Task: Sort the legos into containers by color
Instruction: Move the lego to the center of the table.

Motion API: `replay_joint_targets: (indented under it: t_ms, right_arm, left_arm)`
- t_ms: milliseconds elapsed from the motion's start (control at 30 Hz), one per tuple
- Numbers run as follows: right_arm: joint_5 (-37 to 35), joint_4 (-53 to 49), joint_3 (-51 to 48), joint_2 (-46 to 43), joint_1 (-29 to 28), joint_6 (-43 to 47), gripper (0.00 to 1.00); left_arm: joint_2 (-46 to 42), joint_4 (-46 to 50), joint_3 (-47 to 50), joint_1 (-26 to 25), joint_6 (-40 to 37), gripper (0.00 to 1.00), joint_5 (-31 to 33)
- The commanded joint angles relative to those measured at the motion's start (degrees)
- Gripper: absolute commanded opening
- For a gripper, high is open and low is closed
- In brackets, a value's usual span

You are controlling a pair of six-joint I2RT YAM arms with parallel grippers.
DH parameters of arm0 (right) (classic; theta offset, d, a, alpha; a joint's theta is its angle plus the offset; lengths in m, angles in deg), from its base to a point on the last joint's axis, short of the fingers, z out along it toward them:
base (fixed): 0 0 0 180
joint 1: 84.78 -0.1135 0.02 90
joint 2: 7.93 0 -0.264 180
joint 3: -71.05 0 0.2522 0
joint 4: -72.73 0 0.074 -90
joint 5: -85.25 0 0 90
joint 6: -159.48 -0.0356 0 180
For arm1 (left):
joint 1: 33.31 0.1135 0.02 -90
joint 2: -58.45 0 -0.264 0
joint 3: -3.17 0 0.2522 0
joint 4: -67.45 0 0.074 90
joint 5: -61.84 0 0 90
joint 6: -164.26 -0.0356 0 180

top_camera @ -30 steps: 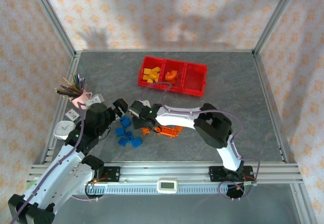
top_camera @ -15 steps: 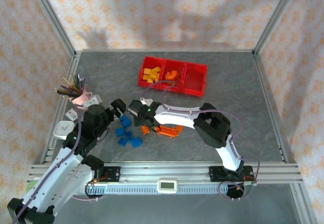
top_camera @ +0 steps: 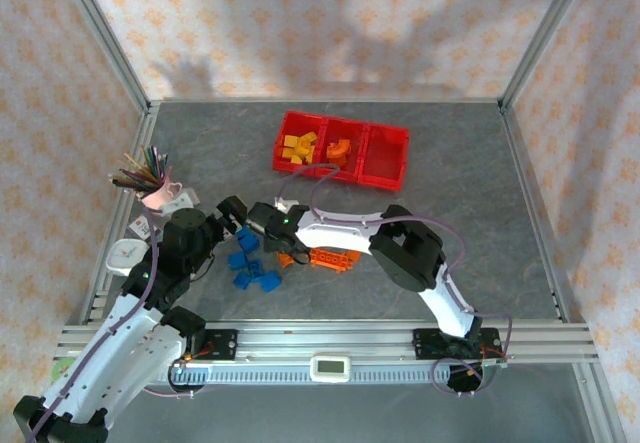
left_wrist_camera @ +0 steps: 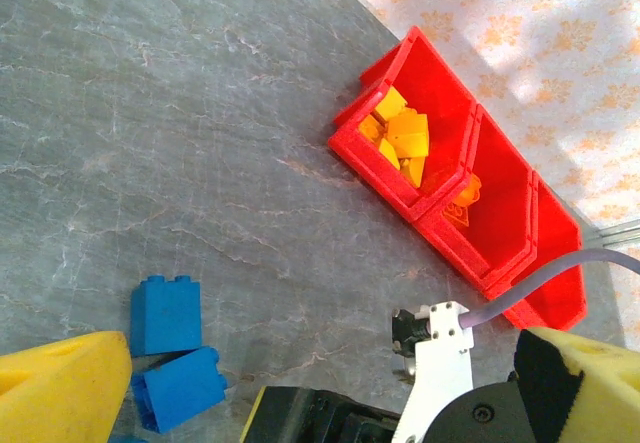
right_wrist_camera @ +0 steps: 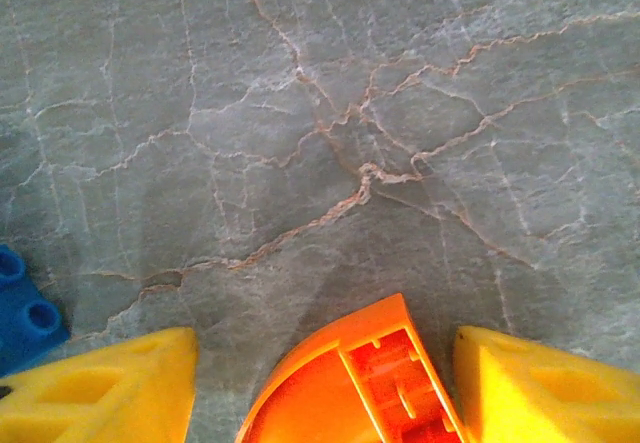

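Note:
Three joined red containers [top_camera: 385, 153] stand at the back; the left one holds yellow legos [top_camera: 297, 146], the middle one orange legos [top_camera: 340, 148]. Blue legos [top_camera: 250, 263] and orange legos [top_camera: 330, 260] lie loose on the table in front of the arms. My right gripper [right_wrist_camera: 325, 383] stands low over the table with a curved orange lego [right_wrist_camera: 340, 383] between its yellow fingers [right_wrist_camera: 100, 388]; there is a wide gap on the left and a thin one on the right. My left gripper [left_wrist_camera: 320, 393] is wide open, with two blue legos [left_wrist_camera: 165, 313] by its left finger.
A pink cup of coloured pencils [top_camera: 150, 178] and white cards sit at the left edge. The right arm's wrist and cable [left_wrist_camera: 440, 363] lie between the left gripper's fingers. Metal frame rails border the table.
The right gripper's jaws have narrowed round the curved orange lego and its wrist has shifted slightly left. The left arm has barely moved.

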State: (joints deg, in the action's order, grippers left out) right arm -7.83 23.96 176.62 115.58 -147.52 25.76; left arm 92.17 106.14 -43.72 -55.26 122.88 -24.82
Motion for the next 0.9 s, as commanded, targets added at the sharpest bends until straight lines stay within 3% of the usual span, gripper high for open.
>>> replay_joint_targets:
  t_ms: [0, 200, 867]
  right_arm:
    - [-1.1, -1.9, 1.5, 1.3, -1.1, -0.8, 0.66]
    - [-2.5, -2.8, -0.6, -0.3, -1.4, -1.8, 0.68]
    - [-4.1, -0.8, -1.3, -0.3, -1.5, -1.1, 0.45]
  left_arm:
    - [-1.0, 1.6, -0.6, 0.5, 0.6, 0.99, 0.7]
    - [-1.4, 2.5, -1.1, 0.5, 0.9, 0.99, 0.8]
    - [-1.7, 3.3, -1.8, 0.4, 1.1, 1.00, 1.6]
